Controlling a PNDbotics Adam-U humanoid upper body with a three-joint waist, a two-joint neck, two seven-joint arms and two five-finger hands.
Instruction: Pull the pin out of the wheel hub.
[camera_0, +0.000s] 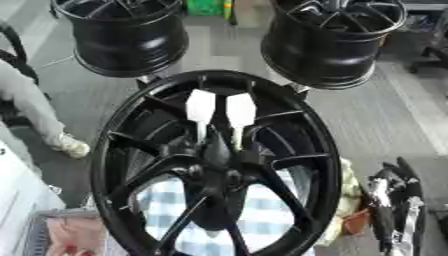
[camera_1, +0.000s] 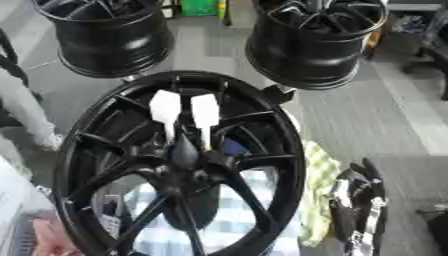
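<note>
At lower right: right hand (camera_0: 394, 200) idle | fingers up, relaxed

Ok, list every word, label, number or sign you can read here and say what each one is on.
None can be read.
The two white pins in the front wheel hub show blank faces.
The two black wheels behind show no readable marking.
The green thing at the far edge is too blurred to tell whether it bears text.
The right hand shows no readable marking.
</note>
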